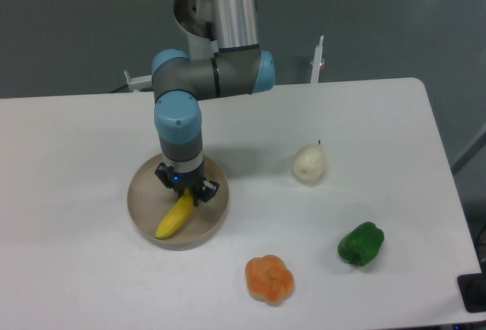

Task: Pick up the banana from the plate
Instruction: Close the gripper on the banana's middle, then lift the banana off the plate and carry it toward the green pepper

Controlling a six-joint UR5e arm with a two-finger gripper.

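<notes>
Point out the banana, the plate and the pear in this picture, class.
banana [170, 222]: fixed camera view, on its yellow lower half.
plate [140, 193]: fixed camera view, on its bare left floor near the rim.
pear [309, 164]: fixed camera view, on its pale body.

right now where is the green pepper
The green pepper sits on the table's right front area, right of the orange pumpkin and below the pear.

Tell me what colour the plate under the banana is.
Beige-tan. The plate shows best in the fixed camera view, with the yellow banana lying on it.
</notes>
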